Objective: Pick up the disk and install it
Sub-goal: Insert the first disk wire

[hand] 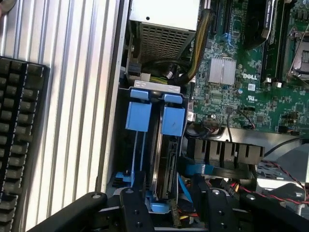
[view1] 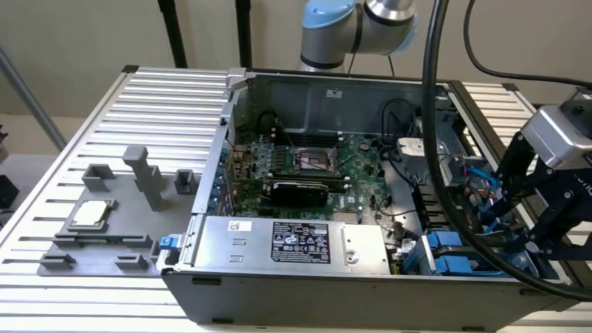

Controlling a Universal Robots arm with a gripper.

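wrist view: end effector (hand: pixel 169 191) open, fingers (hand: pixel 133 208) either side of disk (hand: pixel 166 154), edge-on in drive bay (hand: pixel 126 159)

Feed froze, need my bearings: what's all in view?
table: one, silver, ribbed, under everything.
case: one, grey, open, on table.
disk: one, silver-grey in blue frame, upright in the case bay.
second frame: one, blue, beside the disk.
circuit board: one, green, inside case.
power box: one, silver, black label, inside case.
chip: one, silver, on grey tray, exterior view's left.
keyboard: one, black, on table.
arm: one, silver-blue, behind case.
claw: one, black, at the disk's end.
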